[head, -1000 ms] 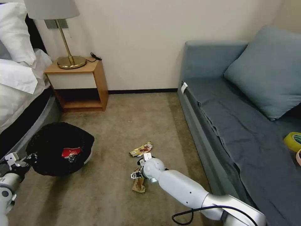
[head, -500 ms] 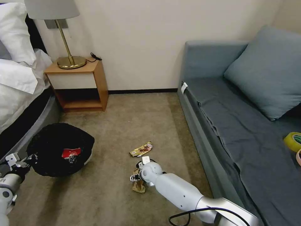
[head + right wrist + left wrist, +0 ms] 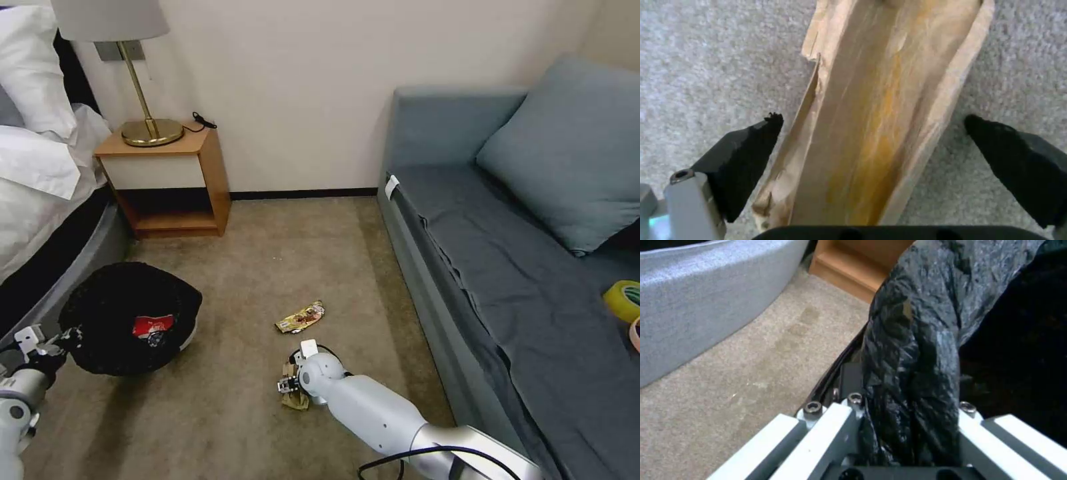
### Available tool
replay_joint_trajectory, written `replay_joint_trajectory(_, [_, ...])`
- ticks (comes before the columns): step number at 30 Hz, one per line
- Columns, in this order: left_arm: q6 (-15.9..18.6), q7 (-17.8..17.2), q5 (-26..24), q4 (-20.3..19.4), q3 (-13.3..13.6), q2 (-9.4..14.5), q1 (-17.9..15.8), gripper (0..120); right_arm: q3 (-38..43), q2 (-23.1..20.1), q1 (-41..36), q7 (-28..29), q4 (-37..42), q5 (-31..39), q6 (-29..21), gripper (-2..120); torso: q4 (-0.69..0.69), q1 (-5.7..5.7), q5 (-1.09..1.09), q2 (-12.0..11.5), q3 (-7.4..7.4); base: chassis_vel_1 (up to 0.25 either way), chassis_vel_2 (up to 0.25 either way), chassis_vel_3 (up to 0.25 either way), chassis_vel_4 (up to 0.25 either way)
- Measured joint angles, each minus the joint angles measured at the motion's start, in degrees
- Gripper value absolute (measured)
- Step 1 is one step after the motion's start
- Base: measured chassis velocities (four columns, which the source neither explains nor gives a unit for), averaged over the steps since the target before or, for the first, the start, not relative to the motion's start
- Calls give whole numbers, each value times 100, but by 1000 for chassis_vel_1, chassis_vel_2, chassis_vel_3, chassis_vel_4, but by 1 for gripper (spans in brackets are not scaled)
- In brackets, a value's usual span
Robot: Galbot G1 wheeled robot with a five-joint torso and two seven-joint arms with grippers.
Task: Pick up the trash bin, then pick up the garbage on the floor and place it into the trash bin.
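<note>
The trash bin, lined with a black bag, hangs tilted at the lower left, and my left gripper is shut on its rim. In the left wrist view the bag-covered rim is pinched between the left gripper's white fingers. A red-and-white carton lies inside the bin. On the carpet, my right gripper is down over the brown crumpled paper. The right wrist view shows the paper between the open gripper's black fingertips. A gold snack wrapper lies farther off on the floor.
A blue sofa runs along the right, with a yellow-green tape roll on its seat. A wooden nightstand with a lamp stands at the back left. The bed borders the left side behind the bin.
My right arm has sunk lower, bringing its gripper down over the brown paper. The bin and left gripper have hardly shifted.
</note>
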Motion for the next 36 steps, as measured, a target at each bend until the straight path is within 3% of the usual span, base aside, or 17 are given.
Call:
replay_joint_trajectory(6, [-6,0,8,11,0,-14,-12,2,16,-1,1,-83,-60,-87,41,94,-1,-1,0,2,-1,0,0,0,0])
replay_joint_trajectory(20, [-8,-11,10,-30,-33,-43,5,2,49,-59,-35,-171,-68,-174,62,64,-4,-2,-2,6,-3,0,0,0,0])
replay_joint_trajectory(22, [1,-30,0,-93,-40,-61,8,2,13,-88,-39,-188,-66,-184,80,53,-4,-2,-2,4,-3,0,0,0,0])
replay_joint_trajectory(28, [11,-38,-6,-133,-58,-73,24,2,-5,-149,-42,-192,-21,-185,111,39,-2,-2,-1,1,-1,0,0,0,0])
replay_joint_trajectory(30, [15,-42,-9,-153,-69,-84,45,2,-7,-203,-36,-186,37,-183,122,26,-1,0,-1,-2,2,0,0,0,0])
replay_joint_trajectory(36, [19,-47,-11,-199,-74,-99,70,2,-14,-333,-16,-132,197,-145,123,9,7,1,4,-5,7,0,0,0,0])
